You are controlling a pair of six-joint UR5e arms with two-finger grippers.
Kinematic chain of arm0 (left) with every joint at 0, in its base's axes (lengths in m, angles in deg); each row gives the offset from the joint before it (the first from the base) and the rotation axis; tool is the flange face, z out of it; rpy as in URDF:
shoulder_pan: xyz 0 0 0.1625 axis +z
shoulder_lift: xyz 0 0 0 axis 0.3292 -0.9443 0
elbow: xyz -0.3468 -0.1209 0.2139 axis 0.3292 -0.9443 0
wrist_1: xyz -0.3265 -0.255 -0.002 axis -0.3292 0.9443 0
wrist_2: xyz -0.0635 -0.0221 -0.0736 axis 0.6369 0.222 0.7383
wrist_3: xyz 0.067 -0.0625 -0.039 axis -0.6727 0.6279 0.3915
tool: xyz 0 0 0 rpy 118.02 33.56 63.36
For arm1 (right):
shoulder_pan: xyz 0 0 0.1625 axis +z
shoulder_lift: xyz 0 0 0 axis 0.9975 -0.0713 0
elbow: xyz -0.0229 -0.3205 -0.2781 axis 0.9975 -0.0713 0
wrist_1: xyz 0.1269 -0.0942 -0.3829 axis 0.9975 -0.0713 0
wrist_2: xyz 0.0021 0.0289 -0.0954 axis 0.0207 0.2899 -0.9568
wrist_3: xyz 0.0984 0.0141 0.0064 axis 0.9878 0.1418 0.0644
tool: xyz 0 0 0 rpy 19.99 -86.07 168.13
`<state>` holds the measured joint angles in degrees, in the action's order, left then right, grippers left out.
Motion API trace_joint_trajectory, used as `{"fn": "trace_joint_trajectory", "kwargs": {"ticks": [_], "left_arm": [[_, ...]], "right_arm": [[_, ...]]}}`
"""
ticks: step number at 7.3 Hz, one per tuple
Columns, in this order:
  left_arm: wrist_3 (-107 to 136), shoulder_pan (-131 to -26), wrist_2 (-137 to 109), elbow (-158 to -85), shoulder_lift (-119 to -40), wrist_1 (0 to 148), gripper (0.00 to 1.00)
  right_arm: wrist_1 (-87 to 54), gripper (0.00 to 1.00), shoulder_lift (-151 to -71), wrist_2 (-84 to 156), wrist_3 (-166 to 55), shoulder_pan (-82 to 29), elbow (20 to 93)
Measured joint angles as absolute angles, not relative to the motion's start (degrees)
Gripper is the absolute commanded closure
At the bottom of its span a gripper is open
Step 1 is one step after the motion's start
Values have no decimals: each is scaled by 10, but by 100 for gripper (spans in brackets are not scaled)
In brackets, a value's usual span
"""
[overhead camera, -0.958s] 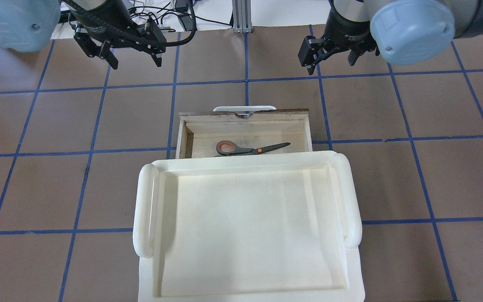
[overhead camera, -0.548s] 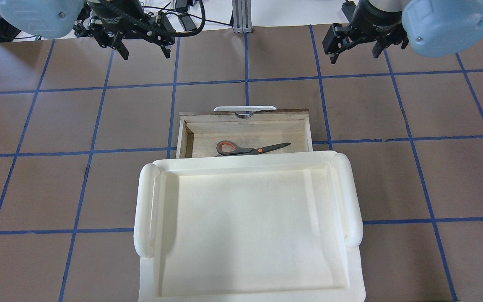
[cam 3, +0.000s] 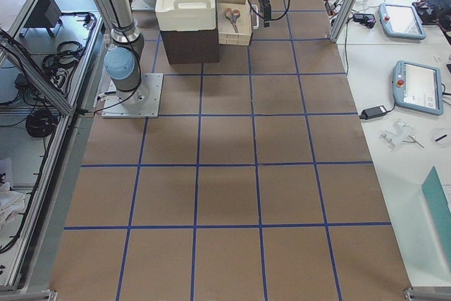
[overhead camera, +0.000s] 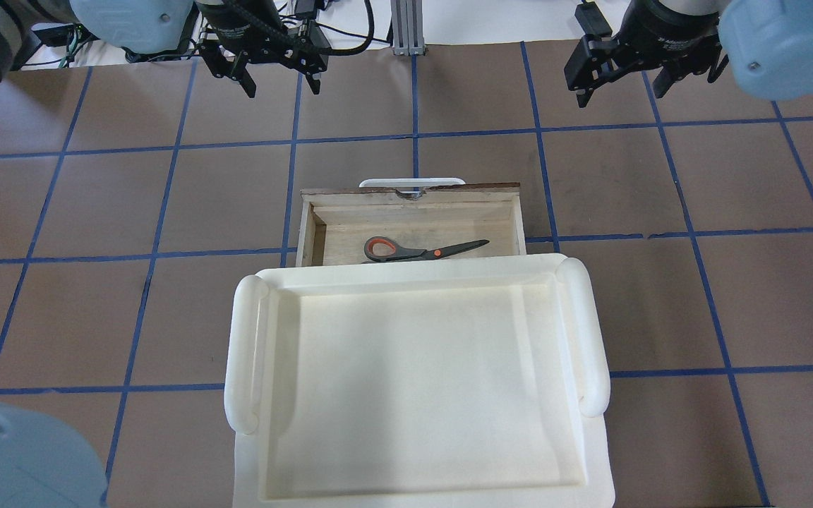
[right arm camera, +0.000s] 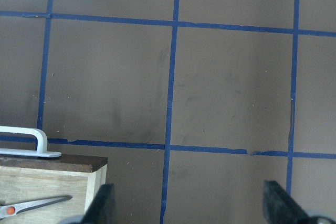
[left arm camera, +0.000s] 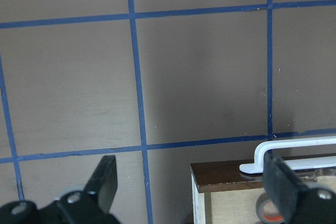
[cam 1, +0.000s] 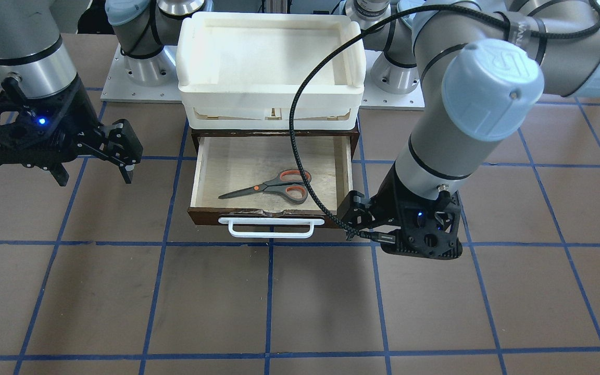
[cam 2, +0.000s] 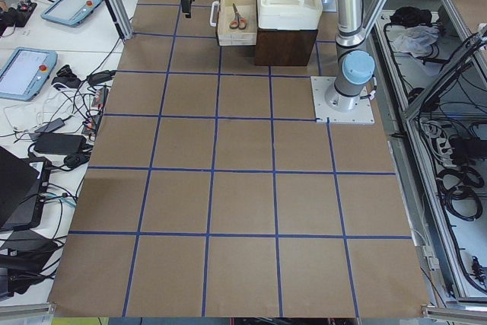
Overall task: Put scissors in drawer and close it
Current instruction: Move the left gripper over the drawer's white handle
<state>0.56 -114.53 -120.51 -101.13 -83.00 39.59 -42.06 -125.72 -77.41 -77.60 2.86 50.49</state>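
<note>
The scissors (cam 1: 274, 187) (overhead camera: 413, 249), grey handles lined orange, lie flat on the pale floor of the drawer (cam 1: 196, 177) (overhead camera: 413, 194). It is pulled out, its white bar handle (cam 1: 271, 227) toward the far side. My left gripper (overhead camera: 284, 85) (cam 1: 378, 232) hangs open and empty beyond the drawer's front corner on my left; its wrist view shows that corner (left arm camera: 226, 174) and the handle (left arm camera: 294, 148). Farther off on my right, beyond the front, my right gripper (overhead camera: 622, 92) (cam 1: 93, 174) is open and empty; a blade tip (right arm camera: 37, 203) shows in its wrist view.
A white plastic tray (overhead camera: 244, 353) (cam 1: 269, 104) sits on top of the dark cabinet that holds the drawer. The left arm's black cable (cam 1: 295, 120) loops over the drawer. Brown table with blue grid lines lies around both grippers.
Both grippers have moved toward the right of the overhead view and farther from the robot, the left one nearing the drawer's line. Scissors and drawer have not moved.
</note>
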Motion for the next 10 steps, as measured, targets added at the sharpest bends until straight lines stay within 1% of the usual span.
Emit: {"fn": "trace_joint_trajectory", "kwargs": {"ticks": [3, 6, 10], "left_arm": [[12, -1189, -1206, -1011, -879, 363, 0], [15, -1202, -1204, -1012, -909, 397, 0], [25, -1222, -1201, -1007, -945, 396, 0]], "right_arm": [[-426, 0, -1261, -774, -776, 27, 506], [-429, 0, -1261, -775, -778, 26, 506], [-427, 0, -1263, -782, -779, 16, 507]]}}
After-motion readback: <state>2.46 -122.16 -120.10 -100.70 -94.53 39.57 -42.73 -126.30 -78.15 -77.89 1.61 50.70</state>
